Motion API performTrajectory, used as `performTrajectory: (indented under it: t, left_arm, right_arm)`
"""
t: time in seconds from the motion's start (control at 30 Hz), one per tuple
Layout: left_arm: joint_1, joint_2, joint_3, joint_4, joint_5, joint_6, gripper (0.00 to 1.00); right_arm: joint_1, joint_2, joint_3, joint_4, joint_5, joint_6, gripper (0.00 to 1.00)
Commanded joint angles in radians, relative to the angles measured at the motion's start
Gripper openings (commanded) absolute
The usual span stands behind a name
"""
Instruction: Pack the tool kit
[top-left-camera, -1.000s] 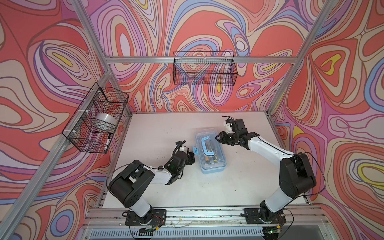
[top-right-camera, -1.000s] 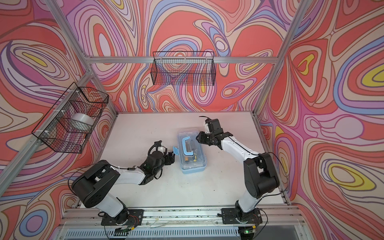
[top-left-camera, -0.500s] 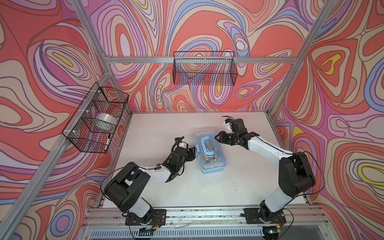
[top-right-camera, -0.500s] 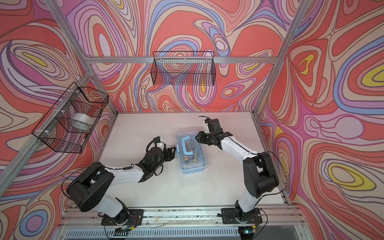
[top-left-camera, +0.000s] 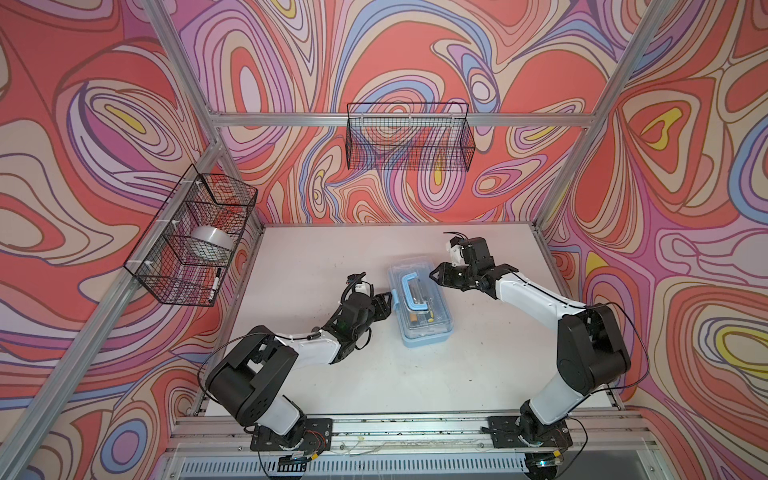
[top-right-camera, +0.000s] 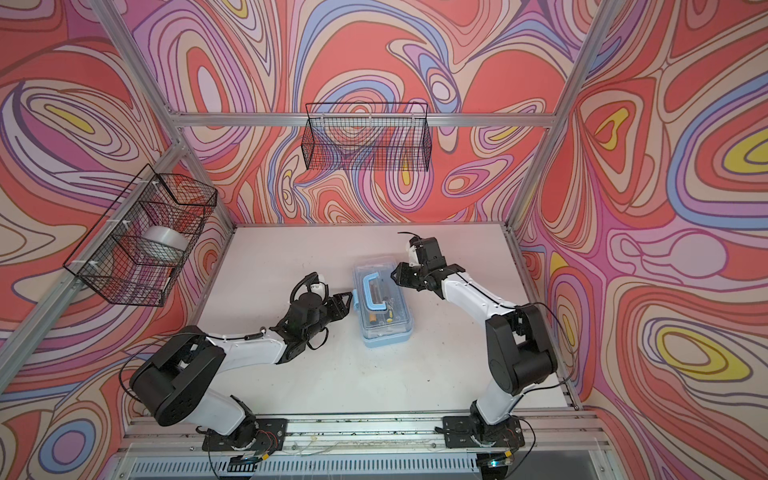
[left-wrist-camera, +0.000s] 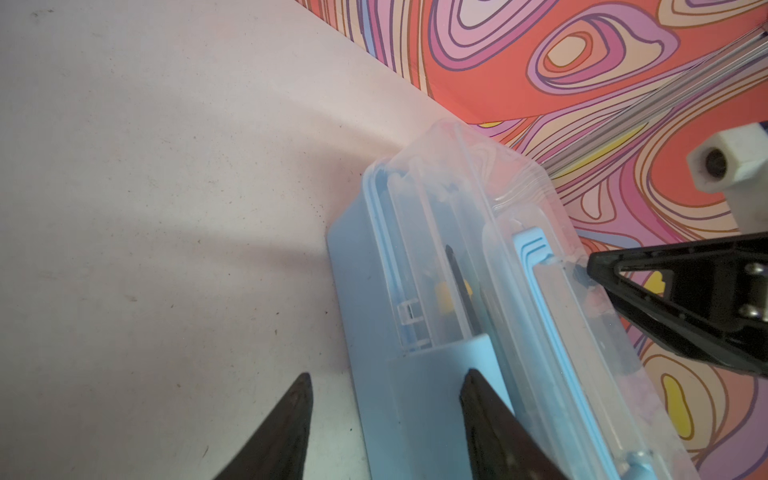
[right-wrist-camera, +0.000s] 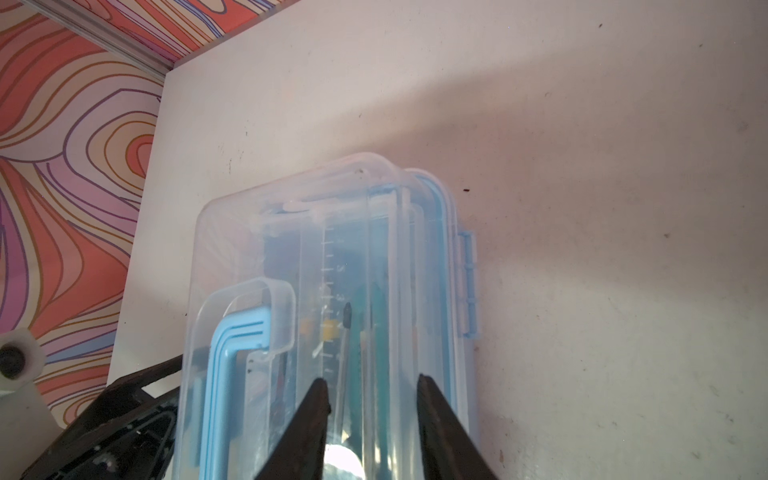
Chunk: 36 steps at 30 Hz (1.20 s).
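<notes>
Reaching forward from the near rail, the white-and-black left arm lies low over the flat white tabletop (top-left-camera: 324, 257), with the black-fingered left gripper (top-left-camera: 387, 300) (top-right-camera: 347, 297) against the left long side of the small rectangular light-blue plastic tool kit box (top-left-camera: 430, 332) (top-right-camera: 386, 332) with its clear lid. In the left wrist view the left gripper (left-wrist-camera: 386, 374) stands roughly half open. One fingertip hangs over bare table just beside the box wall, the other lies against the light-blue plastic latch flap (left-wrist-camera: 419, 399) at the lid's edge, and nothing is clamped between them.

The tool kit box (left-wrist-camera: 357, 291) sits near the middle of the table, lid down, its long axis running near to far. Its flat light-blue U-shaped handle (top-left-camera: 406, 293) (top-right-camera: 366, 293) is folded on top. Yellow-and-black tool handles (top-left-camera: 422, 319) show through the lid toward the near end.

Beyond, the black right gripper (top-left-camera: 433, 275) (top-right-camera: 393, 275) reaches in from the right over the far right part of the lid. In the right wrist view the right gripper (right-wrist-camera: 370, 378) has its fingers narrowly parted above the clear lid, holding nothing. Whether the tips touch the lid cannot be told.

Farther back, a black wire basket (top-left-camera: 166, 286) on the left wall holds a white bowl and a marker pen (top-left-camera: 216, 282). A second, long black wire basket (top-left-camera: 409, 141) hangs on the back wall.
</notes>
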<state>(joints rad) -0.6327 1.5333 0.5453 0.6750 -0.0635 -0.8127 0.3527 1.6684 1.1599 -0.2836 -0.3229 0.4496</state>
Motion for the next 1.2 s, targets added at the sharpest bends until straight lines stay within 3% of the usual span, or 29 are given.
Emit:
performTrajectory:
  t: [0.0,0.8,0.93,1.17]
  left_arm:
    - [-0.011,0.004,0.014,0.019,0.092,-0.032,0.56]
    - [-0.011,-0.028,-0.009,0.014,0.135,-0.12,0.51]
    - [-0.011,-0.021,-0.019,0.028,0.139,-0.133,0.43]
    - [-0.011,-0.012,-0.021,0.052,0.151,-0.147,0.4]
  right_arm:
    - [0.012,0.047,-0.032,-0.025,-0.027,-0.015,0.36]
    - [0.012,0.044,-0.058,-0.008,-0.034,-0.012,0.36]
    - [0.012,0.045,-0.058,-0.009,-0.032,-0.013,0.36]
    - [0.012,0.049,-0.063,-0.006,-0.033,-0.011,0.35]
